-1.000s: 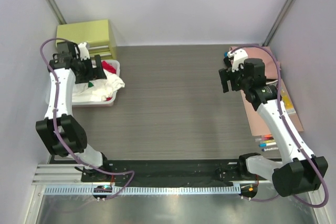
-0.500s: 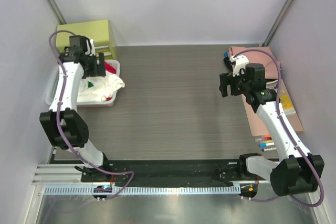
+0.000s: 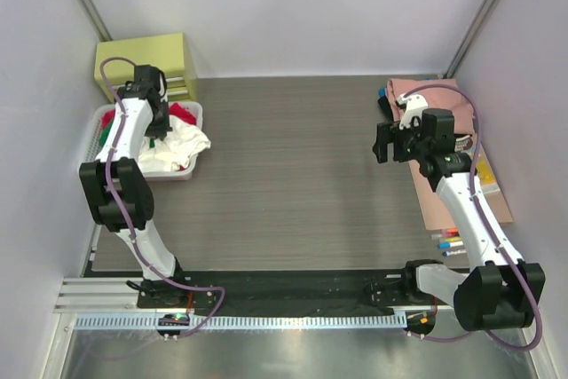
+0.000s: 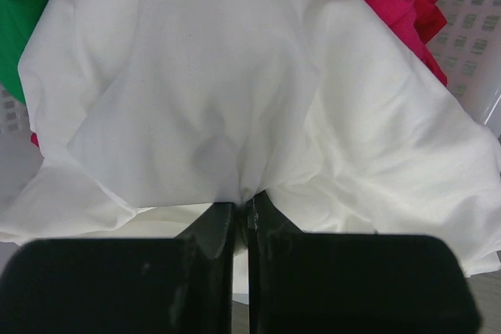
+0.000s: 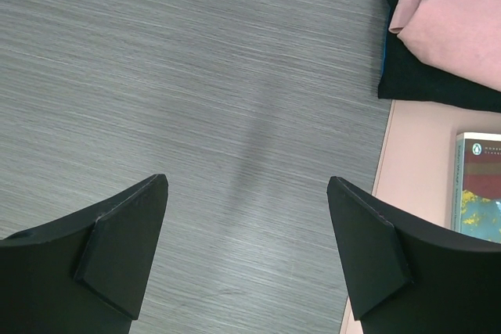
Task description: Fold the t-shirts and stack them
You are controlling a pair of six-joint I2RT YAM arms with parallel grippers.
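left hand (image 4: 242, 210) clamped on white shirt (image 4: 235, 99) in the upper-left basket (image 3: 170, 173), right hand (image 5: 246, 248) gaping; nothing there folded, barely started imo

Left arm (image 3: 122, 144): stretched forward, wrist tipped down.
Left hand (image 4: 243, 207): fingers pressed together, pinching the white t-shirt (image 4: 235, 91).
Right arm (image 3: 463, 201): raised, angled forward.
Right hand (image 5: 246, 185): fingers spread wide, empty.

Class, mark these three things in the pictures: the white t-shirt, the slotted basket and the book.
white t-shirt (image 4: 219, 99), left wrist view, middle of the cloth.
slotted basket (image 4: 477, 37), left wrist view, its slotted wall.
book (image 5: 479, 193), right wrist view, its cover.
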